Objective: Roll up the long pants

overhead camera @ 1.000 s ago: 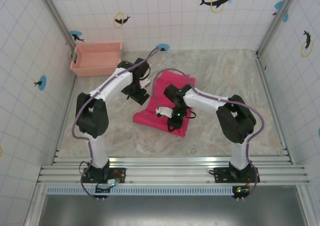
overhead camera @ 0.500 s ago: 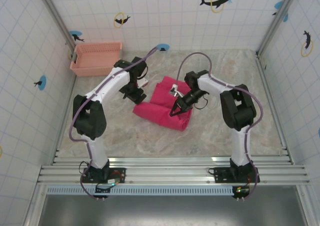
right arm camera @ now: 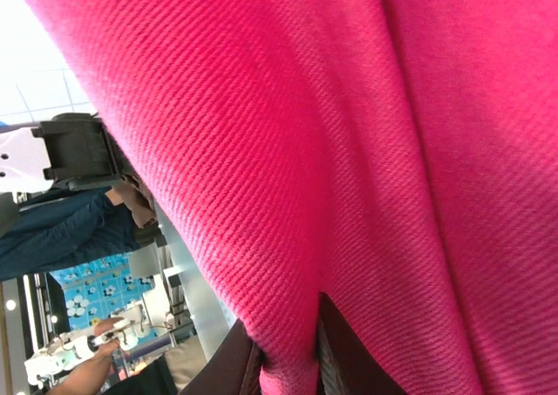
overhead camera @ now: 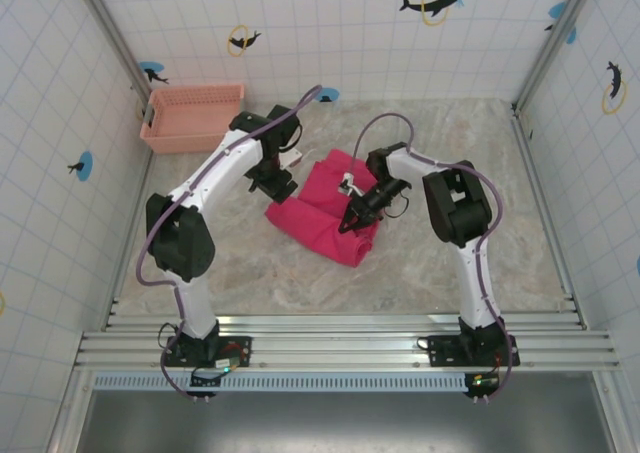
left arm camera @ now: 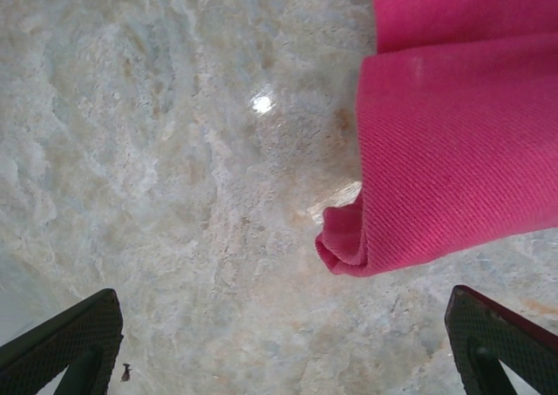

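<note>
The long pants (overhead camera: 325,208) look soft and floppy. Right gripper (right arm camera: 292,360) pinches their fold; left gripper (left arm camera: 283,343) gapes empty beside their graspable rolled corner.

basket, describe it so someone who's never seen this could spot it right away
Start at the marbled table and go to its far left corner, where the basket stands. It is a pale salmon, open-topped plastic lattice box, rigid and rectangular, unlike the bright pink cloth pants heaped mid-table.

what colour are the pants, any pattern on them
The long pants are plain bright pink-red, no print; the right wrist view shows it best.
</note>
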{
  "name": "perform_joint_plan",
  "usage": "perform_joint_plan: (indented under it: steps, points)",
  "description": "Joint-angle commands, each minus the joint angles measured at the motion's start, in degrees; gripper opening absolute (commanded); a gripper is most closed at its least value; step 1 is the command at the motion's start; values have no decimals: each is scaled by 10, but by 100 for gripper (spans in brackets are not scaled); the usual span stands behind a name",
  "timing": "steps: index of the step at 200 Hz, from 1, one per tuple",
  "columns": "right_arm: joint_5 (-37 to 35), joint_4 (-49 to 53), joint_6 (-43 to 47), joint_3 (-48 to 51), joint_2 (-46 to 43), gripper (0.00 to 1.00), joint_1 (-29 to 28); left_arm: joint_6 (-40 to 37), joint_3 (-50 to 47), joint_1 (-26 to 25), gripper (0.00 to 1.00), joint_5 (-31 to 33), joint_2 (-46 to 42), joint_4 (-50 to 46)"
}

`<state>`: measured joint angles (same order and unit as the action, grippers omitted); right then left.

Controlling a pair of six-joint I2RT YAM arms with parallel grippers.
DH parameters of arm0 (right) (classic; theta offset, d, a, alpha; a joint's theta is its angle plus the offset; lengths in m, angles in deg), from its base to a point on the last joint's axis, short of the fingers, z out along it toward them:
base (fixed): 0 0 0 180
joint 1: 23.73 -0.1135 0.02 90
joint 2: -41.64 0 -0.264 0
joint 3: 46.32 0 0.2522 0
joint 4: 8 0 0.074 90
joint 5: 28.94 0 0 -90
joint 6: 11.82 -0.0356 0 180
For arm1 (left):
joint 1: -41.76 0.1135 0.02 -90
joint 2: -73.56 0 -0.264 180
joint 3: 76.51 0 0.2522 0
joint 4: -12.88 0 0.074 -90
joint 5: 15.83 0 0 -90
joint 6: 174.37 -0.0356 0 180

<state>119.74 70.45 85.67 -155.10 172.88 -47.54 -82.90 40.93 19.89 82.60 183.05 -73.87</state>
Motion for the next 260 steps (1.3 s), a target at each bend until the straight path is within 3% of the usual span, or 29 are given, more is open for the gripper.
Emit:
perform_joint_plan:
  steps: [1,51,89,118,159,174,203,260]
  points:
    - [-43,3,4,-15,25,17,9,17,12,-21,97,-43,28,-1]
    - [-54,5,-4,-42,42,20,20,44,-4,-42,95,-78,98,36]
    - [-89,17,2,-50,27,26,22,51,14,-41,96,-38,165,31]
    - [-205,14,12,-34,-48,39,25,52,49,-41,96,-41,214,22]
    - [-363,-41,37,51,-218,48,10,46,84,-41,97,-51,245,13]
    - [-417,-66,64,98,-284,50,-22,43,91,-40,97,-54,249,9]
    - [-538,-134,100,214,-389,58,-148,36,99,-38,97,-56,273,3]
    - [-661,-262,99,321,-396,61,-311,25,104,-34,97,-54,268,-6]
